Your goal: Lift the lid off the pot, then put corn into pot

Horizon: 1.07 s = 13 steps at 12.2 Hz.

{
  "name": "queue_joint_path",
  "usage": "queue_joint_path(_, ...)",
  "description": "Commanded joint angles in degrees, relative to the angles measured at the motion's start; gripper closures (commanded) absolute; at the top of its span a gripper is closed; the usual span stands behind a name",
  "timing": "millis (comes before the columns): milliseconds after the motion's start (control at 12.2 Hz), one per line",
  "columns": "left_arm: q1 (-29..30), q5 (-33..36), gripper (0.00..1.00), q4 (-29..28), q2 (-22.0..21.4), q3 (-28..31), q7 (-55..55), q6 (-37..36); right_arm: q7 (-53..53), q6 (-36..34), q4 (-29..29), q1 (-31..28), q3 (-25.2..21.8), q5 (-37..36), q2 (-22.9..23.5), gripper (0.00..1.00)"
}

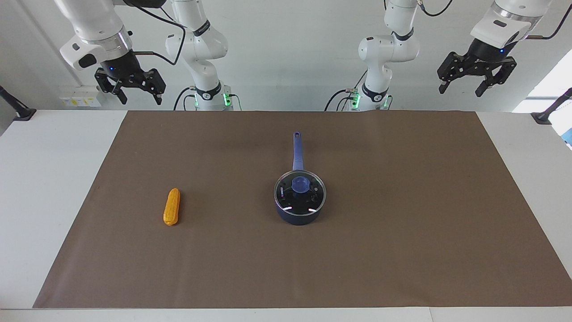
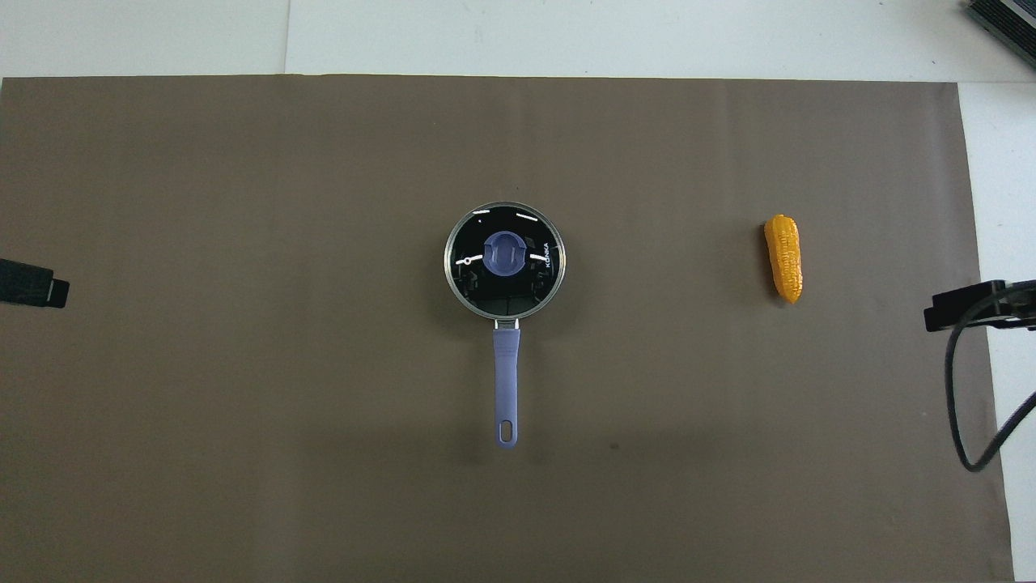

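i see the pot (image 1: pixel 298 213) sitting about mid-desk on a matte brown mat (image 1: pixel 402 223), a small round saucepan in dark navy with a long straight blue handle (image 1: pixel 297 150) pointing toward the robots; the handle ends in a slotted hanging hole. the lid (image 1: pixel 300 193) is on the pot, a clear glass disc with a thin metal rim and a rounded blue knob (image 1: pixel 300 184) at its centre. bright glints and dark reflections cover the glass, so i cannot make out the inside of the pot through it.

the corn (image 1: pixel 171 206) lies flat on the mat well apart from the pot, toward the right arm's end of the desk. it is a stubby oblong cob, yellow-orange, with a bumpy kernel texture, its long axis running roughly along the same line as the pot's handle.

the right gripper (image 1: pixel 137 95) hangs high at the right arm's end of the desk, well apart from the pot, fingers spread and holding nothing. the left gripper (image 1: pixel 460 87) hangs likewise at the left arm's end, fingers parted and empty. in the overhead view only dark tips of both grippers show, cut off at the frame edges. the pale desk (image 1: pixel 44 179) shows bare around the mat.
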Motion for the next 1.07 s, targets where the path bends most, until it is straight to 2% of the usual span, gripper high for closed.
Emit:
queue_joint_path(0, 0.65, 0.65, 0.00, -1.11, -1.17, -0.52, -0.15, -0.61, -0.44, 7.09, -5.83, -0.18, 0.42, 0.10, -2.22, 0.00)
queue_joint_path(247, 0.65, 0.65, 0.00, -1.38, -1.17, -0.69, -0.33, -0.79, -2.37, 13.17, -6.38, 1.39, 0.50, -0.07, 2.15, 0.00)
queue_joint_path(494, 0.04, 0.65, 0.00, -1.38, -1.17, -0.87, -0.77, -0.45, -1.58, 26.41, -6.38, 3.24, 0.50, -0.25, 14.08, 0.00)
queue_joint_path(658, -0.40, 0.48, 0.00, -1.56, -1.17, -1.40, -0.77, 1.04, 0.43, 33.11, -6.64, 3.16, 0.50, 0.10, 19.72, 0.00)
queue_joint_path(741, -1.01, 0.04, 0.00, -1.56, -0.91, -1.57, -0.77, 2.97, 0.71, 35.49, -7.77, 3.24, 0.50, 0.10, 21.14, 0.00)
queue_joint_path(905, -4.34, 0.04, 0.00, -1.56, 0.14, -2.27, -5.48, 5.52, -0.95, 43.13, -7.96, 1.59, 0.42, -0.16, 25.35, 0.00)
queue_joint_path(987, -6.88, -0.05, 0.00, -1.82, 1.28, -2.36, -9.17, 7.80, -1.05, 44.46, -8.13, 1.05, 0.42, -0.16, 26.94, 0.00)
